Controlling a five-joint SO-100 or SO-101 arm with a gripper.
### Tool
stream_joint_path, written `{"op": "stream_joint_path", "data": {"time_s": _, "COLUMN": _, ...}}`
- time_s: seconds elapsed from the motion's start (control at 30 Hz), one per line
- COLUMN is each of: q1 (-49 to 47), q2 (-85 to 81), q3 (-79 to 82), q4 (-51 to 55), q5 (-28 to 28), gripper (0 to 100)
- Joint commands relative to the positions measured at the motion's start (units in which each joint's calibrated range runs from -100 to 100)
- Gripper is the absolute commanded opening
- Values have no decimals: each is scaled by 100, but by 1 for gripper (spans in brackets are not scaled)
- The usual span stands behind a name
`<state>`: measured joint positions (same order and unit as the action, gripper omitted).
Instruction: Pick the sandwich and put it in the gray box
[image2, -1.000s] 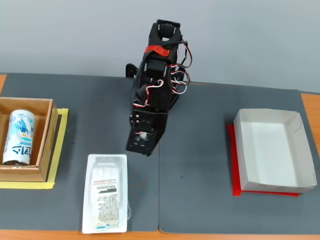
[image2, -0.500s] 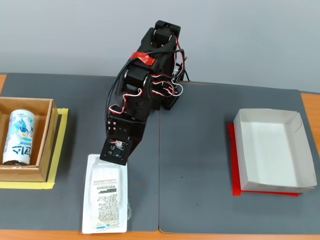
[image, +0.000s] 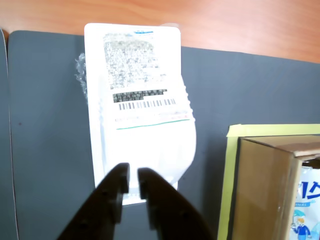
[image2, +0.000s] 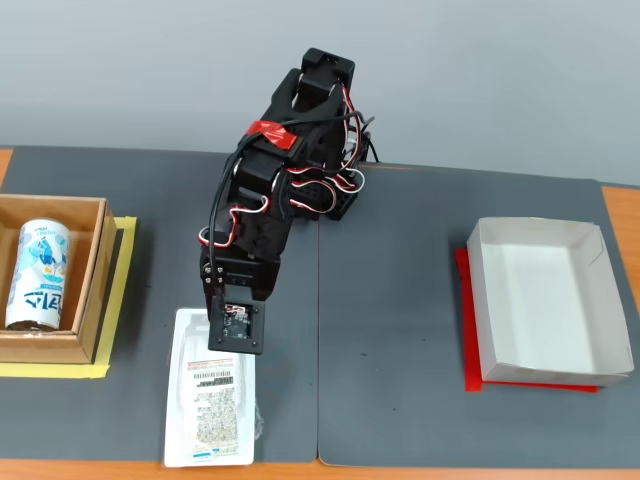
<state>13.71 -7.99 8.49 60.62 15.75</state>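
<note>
The sandwich (image2: 208, 402) lies flat on the dark mat (image2: 400, 330) near the front edge of the table in the fixed view, label up, barcode and print showing; its far end sits under the arm's (image2: 285, 190) wrist; in the wrist view the pack (image: 142, 110) runs up the frame from the gripper (image: 133, 181) to the orange table edge (image: 225, 22). The gripper hangs over the pack's far end; its two black fingers (image: 116, 192) stand a narrow gap apart, with white pack showing between the tips; I cannot tell whether they touch the pack, and they clamp nothing that shows.

The gray box (image2: 545, 300) stands open and empty at the right of the fixed view, well apart from the sandwich, on a red sheet (image2: 470, 330). At the left of that view a brown box (image2: 75, 280) rests on yellow tape (image2: 60, 368) and holds a can (image2: 38, 272) lying on its side; in the wrist view the same brown box (image: 265, 190) fills the lower right corner, just beside the pack, the can's (image: 306, 210) blue print showing inside.
</note>
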Motion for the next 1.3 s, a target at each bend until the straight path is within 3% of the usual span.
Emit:
{"op": "stream_joint_path", "data": {"time_s": 0.0, "q1": 43, "q2": 14, "q3": -356, "q4": 23, "q5": 110, "gripper": 2}}
{"op": "stream_joint_path", "data": {"time_s": 0.2, "q1": 28, "q2": 31, "q3": -329, "q4": 31, "q5": 131, "gripper": 6}}
{"op": "stream_joint_path", "data": {"time_s": 0.4, "q1": 6, "q2": 40, "q3": -256, "q4": 153, "q5": 220, "gripper": 34}}
{"op": "stream_joint_path", "data": {"time_s": 0.53, "q1": -9, "q2": 65, "q3": -256, "q4": 352, "q5": 293, "gripper": 45}}
{"op": "stream_joint_path", "data": {"time_s": 1.27, "q1": -84, "q2": 549, "q3": -48, "q4": 257, "q5": 246, "gripper": 45}}
